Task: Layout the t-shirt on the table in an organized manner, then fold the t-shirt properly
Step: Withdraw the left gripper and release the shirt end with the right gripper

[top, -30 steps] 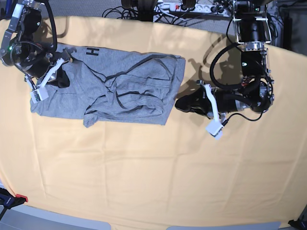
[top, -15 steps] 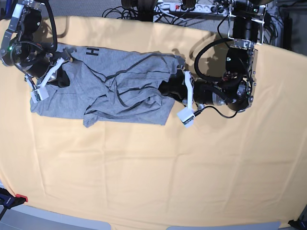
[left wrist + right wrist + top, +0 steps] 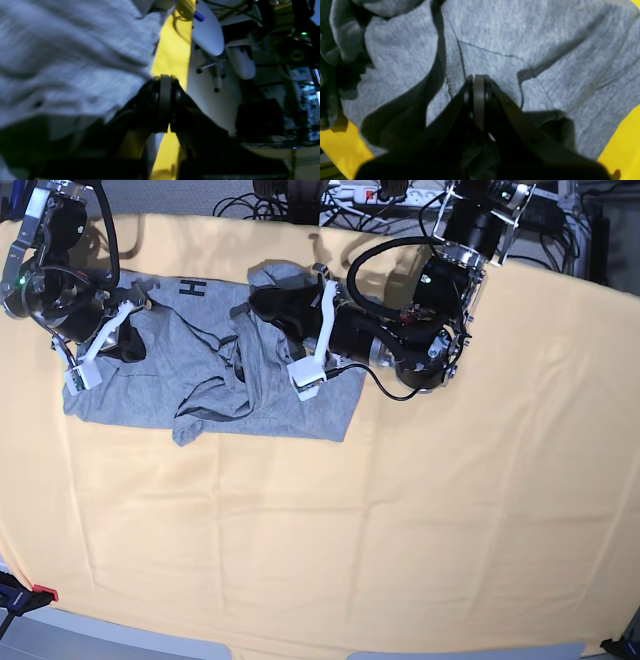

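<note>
The grey t-shirt (image 3: 200, 380) lies crumpled on the far left of the orange-yellow table (image 3: 350, 520), black lettering (image 3: 193, 287) showing at its far edge. My left gripper (image 3: 262, 301) reaches across the shirt and is shut at a loose upper layer, which is drawn up into a bunch (image 3: 272, 277). In the left wrist view the closed left gripper (image 3: 165, 80) has grey t-shirt (image 3: 75, 50) beside it. My right gripper (image 3: 130, 348) stays above the shirt's left part. The right wrist view shows that gripper (image 3: 478, 78) shut and empty above the t-shirt (image 3: 520, 37) cloth.
Cables and a power strip (image 3: 380, 194) lie beyond the table's far edge. A red and black clamp (image 3: 30, 592) sits at the near left corner. Bare table cloth (image 3: 450, 510) stretches from the shirt to the right and near edges.
My left arm swung from the bare table on the right onto the shirt, then leftwards, dragging a loose upper layer of the shirt to the middle. The right arm has not moved.
</note>
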`<move>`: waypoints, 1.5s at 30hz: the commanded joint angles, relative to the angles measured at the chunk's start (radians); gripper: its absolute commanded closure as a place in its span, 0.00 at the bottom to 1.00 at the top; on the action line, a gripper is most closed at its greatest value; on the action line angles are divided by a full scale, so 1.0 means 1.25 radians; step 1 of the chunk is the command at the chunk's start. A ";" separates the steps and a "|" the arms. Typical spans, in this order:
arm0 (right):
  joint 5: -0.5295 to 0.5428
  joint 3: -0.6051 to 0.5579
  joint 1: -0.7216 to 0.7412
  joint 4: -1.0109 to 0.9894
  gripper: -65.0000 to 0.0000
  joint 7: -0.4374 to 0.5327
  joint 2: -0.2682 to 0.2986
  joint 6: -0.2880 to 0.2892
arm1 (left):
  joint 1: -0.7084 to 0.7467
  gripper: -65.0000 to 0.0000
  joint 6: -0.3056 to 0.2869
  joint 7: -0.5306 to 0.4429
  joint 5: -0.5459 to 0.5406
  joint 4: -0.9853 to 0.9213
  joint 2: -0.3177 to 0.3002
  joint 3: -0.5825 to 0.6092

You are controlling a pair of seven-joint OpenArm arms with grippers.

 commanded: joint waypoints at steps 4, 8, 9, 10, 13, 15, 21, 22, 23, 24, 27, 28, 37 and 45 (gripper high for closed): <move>0.015 0.003 0.006 0.013 1.00 0.011 0.012 0.004 | -0.044 1.00 -0.005 -0.014 -0.032 0.013 -0.006 -0.043; 0.017 0.003 0.007 0.014 1.00 0.009 0.012 0.004 | -0.071 1.00 -0.005 -0.014 -0.107 0.013 -0.012 -0.152; 0.018 0.003 0.009 0.014 1.00 0.009 0.012 0.004 | -0.078 1.00 -0.005 -0.014 -0.133 0.013 -0.012 -0.186; 0.019 0.003 0.012 0.015 1.00 0.010 0.013 0.004 | -0.082 1.00 -0.005 -0.014 -0.158 0.013 -0.012 -0.221; 0.035 0.009 0.033 0.030 1.00 0.009 0.016 0.004 | -0.088 1.00 -0.005 -0.014 -0.181 0.013 -0.012 -0.330; 0.035 0.022 0.049 0.050 1.00 0.008 0.016 0.004 | -0.084 1.00 -0.005 -0.014 -0.162 0.013 -0.012 -0.400; -0.013 0.108 0.086 0.084 0.53 -0.020 0.016 -0.040 | -0.051 1.00 -0.005 -0.014 -0.146 0.013 -0.072 -0.538; -0.027 0.128 0.085 0.084 0.46 -0.018 0.016 -0.052 | -0.046 1.00 -0.005 -0.014 -0.150 0.013 -0.092 -0.552; -0.035 0.150 0.080 0.084 0.42 -0.019 0.016 -0.066 | -0.042 1.00 -0.005 -0.014 -0.152 0.013 -0.110 -0.562; -0.034 0.172 0.071 0.082 0.41 -0.018 0.016 -0.082 | -0.037 1.00 -0.005 -0.014 -0.154 0.013 -0.130 -0.572; -0.034 0.225 0.028 0.076 0.41 -0.018 0.016 -0.104 | -0.030 1.00 -0.005 -0.014 -0.167 0.013 -0.186 -0.590; -0.033 0.236 0.016 0.069 0.41 -0.017 0.016 -0.107 | -0.030 1.00 -0.005 -0.014 -0.166 0.013 -0.200 -0.592; 0.042 0.248 -0.020 -0.073 0.35 -0.025 0.016 -0.091 | -0.030 1.00 -0.005 -0.014 -0.167 0.013 -0.302 -0.592; 0.196 0.248 -0.020 -0.183 0.35 -0.072 0.016 -0.032 | -0.030 1.00 -0.005 -0.014 -0.168 0.013 -0.333 -0.592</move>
